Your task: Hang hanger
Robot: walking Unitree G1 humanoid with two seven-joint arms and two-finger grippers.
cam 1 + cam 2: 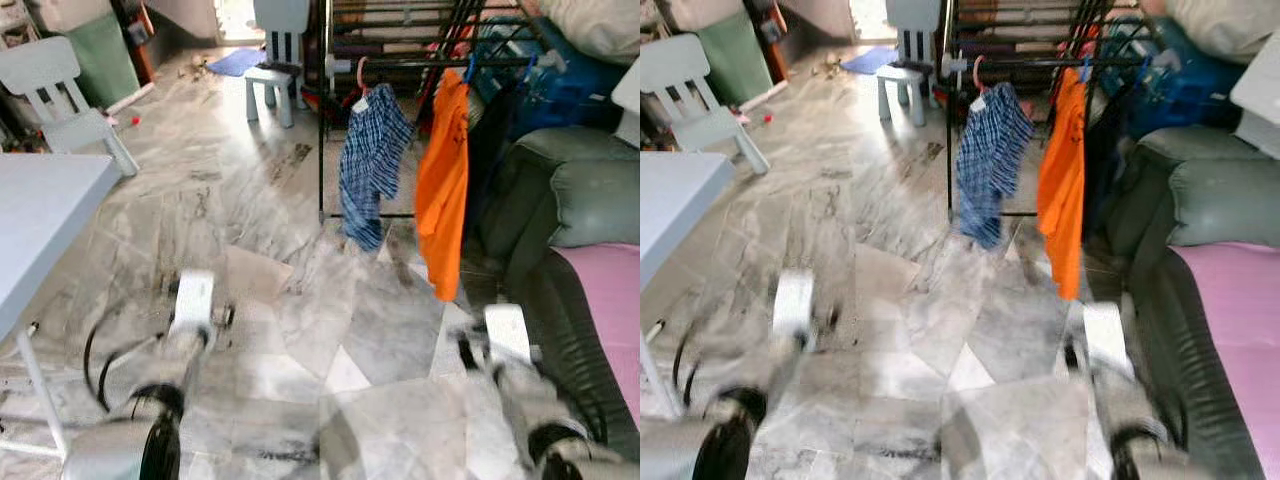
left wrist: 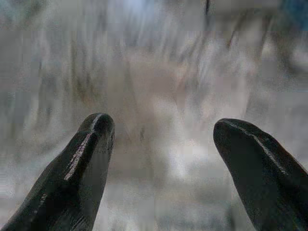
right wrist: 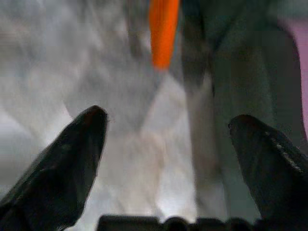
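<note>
At my one o'clock a pink hanger [image 1: 360, 72] hooks over the black metal drying rack [image 1: 400, 62], its checked blue cloth [image 1: 370, 160] drooping straight down beside an orange shirt [image 1: 445, 180]. My left hand [image 2: 159, 139] and right hand [image 3: 168, 130] hang spread and empty over the veined marble floor [image 1: 300, 290].

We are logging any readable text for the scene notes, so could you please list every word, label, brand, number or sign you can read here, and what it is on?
None can be read.
Blue plaid garment: a small white tag near its hanger, too blurred to read.
Orange garment: plain, no print visible.
Drying rack, white child's chair and marble floor: no lettering visible; the pictures are motion-blurred.
</note>
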